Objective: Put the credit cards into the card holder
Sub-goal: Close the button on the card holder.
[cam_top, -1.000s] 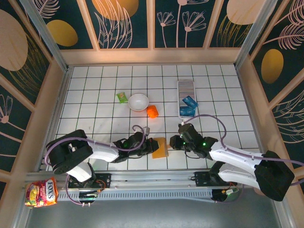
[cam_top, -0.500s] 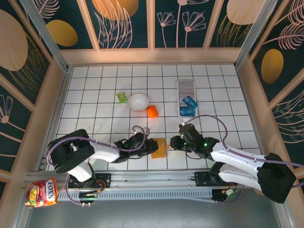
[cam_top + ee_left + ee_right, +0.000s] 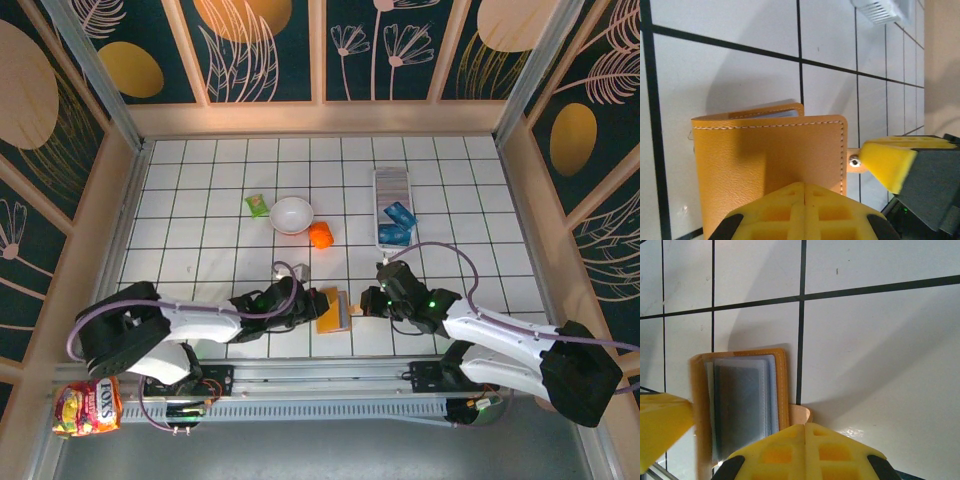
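Top external: two blue credit cards (image 3: 402, 213) in the white basket

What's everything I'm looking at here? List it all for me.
cards: 2, blue, in the basket
basket: 1, white, far right of table
card holder: 1, tan-orange, near edge, between the grippers
bowl: 1, white, mid table
packet: 1, green, left of bowl
small object: 1, orange, near-right of bowl
sweets bag: 1, red-yellow, off the table, near left
table: 1, white, black grid
left gripper: 1, yellow fingers, shut on card holder
right gripper: 1, yellow fingers, shut on card holder tab
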